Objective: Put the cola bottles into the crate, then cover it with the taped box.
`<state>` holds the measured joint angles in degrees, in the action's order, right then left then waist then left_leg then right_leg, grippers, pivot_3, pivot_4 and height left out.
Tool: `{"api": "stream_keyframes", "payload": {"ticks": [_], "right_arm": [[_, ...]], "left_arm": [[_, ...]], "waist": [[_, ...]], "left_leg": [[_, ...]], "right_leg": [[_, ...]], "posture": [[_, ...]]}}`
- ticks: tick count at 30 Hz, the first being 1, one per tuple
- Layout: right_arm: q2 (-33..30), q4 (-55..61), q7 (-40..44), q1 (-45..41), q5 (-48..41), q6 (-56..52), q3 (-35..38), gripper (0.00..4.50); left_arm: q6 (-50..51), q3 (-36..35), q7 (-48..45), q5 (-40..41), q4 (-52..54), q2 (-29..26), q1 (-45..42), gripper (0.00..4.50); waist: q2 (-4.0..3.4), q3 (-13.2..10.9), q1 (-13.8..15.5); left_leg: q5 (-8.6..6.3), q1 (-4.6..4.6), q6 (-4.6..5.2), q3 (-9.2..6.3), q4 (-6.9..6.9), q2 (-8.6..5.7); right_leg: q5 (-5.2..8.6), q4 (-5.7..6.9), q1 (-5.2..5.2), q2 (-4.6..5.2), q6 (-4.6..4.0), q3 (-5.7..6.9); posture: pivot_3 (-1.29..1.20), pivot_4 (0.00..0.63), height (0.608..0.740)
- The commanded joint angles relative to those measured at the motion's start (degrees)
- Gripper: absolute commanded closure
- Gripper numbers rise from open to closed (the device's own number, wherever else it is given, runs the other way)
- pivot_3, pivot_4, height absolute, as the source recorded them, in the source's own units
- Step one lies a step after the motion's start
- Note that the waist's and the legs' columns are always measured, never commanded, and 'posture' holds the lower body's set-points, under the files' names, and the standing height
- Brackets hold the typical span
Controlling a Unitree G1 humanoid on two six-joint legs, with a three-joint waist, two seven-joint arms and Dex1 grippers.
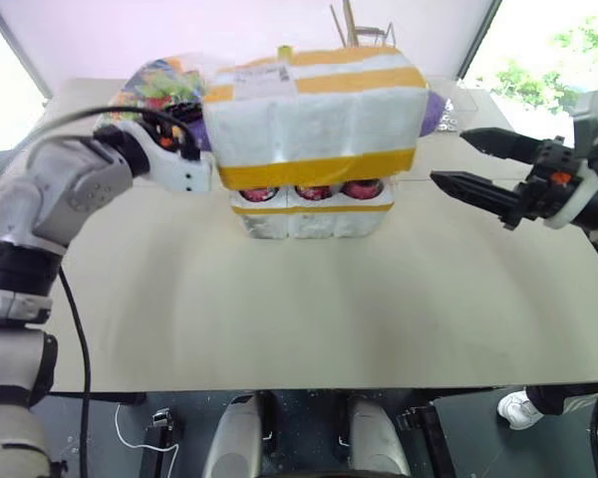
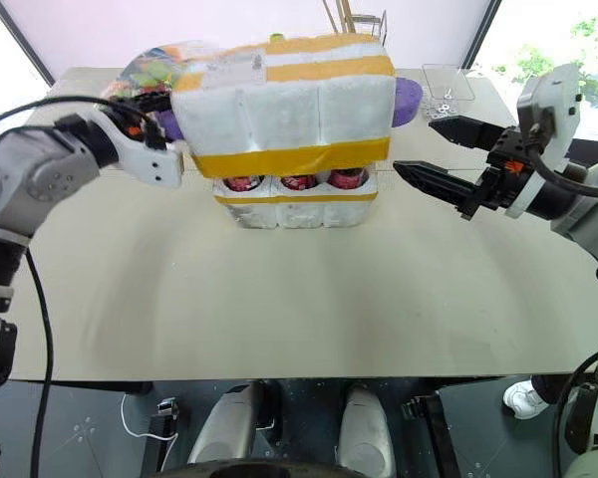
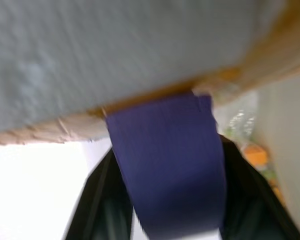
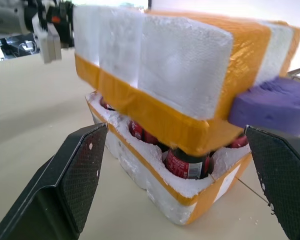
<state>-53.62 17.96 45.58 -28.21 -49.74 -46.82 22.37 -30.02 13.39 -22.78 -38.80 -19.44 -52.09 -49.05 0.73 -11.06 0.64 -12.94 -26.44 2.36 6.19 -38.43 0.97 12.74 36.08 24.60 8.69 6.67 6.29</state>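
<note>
The taped box point(image 1: 314, 110), white styrofoam with yellow bands, lies over the crate point(image 1: 309, 221) at the table's middle. It sits slightly tilted. A gap between the two shows the red caps of three cola bottles point(image 1: 314, 191) standing in the crate's wells. One labelled bottle point(image 4: 185, 162) shows at the near corner. My left gripper point(image 1: 194, 139) is at the box's left end, and that end's purple disc point(image 3: 165, 180) fills the space right in front of it. My right gripper point(image 1: 448, 156) hangs open just off the box's right end. That end's purple disc point(image 4: 270, 107) is clear of its fingers point(image 4: 75, 175).
A colourful bag point(image 1: 159, 85) lies behind the box at the back left. A clear plastic container point(image 2: 448, 80) stands at the back right of the table point(image 1: 299, 319). A person's white shoe point(image 1: 518, 408) is on the floor past the front right corner.
</note>
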Motion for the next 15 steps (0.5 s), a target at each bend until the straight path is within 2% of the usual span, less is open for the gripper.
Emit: {"api": "stream_keyframes", "payload": {"ticks": [1,2,11,13,15], "right_arm": [[0.1,0.1,0.3,-1.3,0.3,1.6,-0.1,0.00],[0.0,0.0,0.5,-1.2,0.6,1.9,-0.4,0.00],[-0.7,-1.4,1.9,0.1,2.8,3.0,-1.1,0.00],[-0.9,-1.6,2.5,0.7,3.3,3.1,-1.0,0.00],[-1.0,-1.9,2.9,1.3,4.1,3.3,-1.1,0.00]], "left_arm": [[1.9,-2.3,-0.1,1.3,3.7,-0.5,1.3,0.20],[1.3,-2.4,0.4,1.0,4.1,-1.0,2.1,0.05],[-4.3,-7.6,9.1,1.8,5.7,-6.4,9.4,0.05],[-3.8,-9.7,7.2,7.1,6.0,-6.4,12.3,0.05],[1.5,-12.9,-0.1,20.5,7.7,-4.1,16.8,0.05]], "waist": [[0.00,0.0,0.2],[0.00,0.0,0.2],[0.00,0.0,0.0],[-0.01,0.0,0.1],[-0.03,0.0,0.1]], "left_leg": [[0.00,-0.01,0.00,-0.01,-0.01,0.00],[0.00,-0.02,0.00,-0.01,-0.03,0.01],[-0.04,-0.01,0.05,-0.11,-0.08,0.03],[-0.04,-0.01,0.06,-0.13,-0.08,0.07],[-0.05,-0.01,0.06,-0.15,-0.08,0.09]], "right_leg": [[0.00,0.00,0.00,0.00,0.00,0.00],[0.00,0.01,0.00,0.01,0.00,0.00],[0.00,0.02,0.00,0.01,0.00,0.00],[0.00,0.02,0.00,0.01,0.00,0.00],[0.00,0.02,-0.01,0.02,0.00,0.00]], "posture": [[0.00,0.150,0.736],[0.00,0.150,0.736],[0.00,0.150,0.736],[0.00,0.150,0.736],[0.00,0.150,0.736]]}}
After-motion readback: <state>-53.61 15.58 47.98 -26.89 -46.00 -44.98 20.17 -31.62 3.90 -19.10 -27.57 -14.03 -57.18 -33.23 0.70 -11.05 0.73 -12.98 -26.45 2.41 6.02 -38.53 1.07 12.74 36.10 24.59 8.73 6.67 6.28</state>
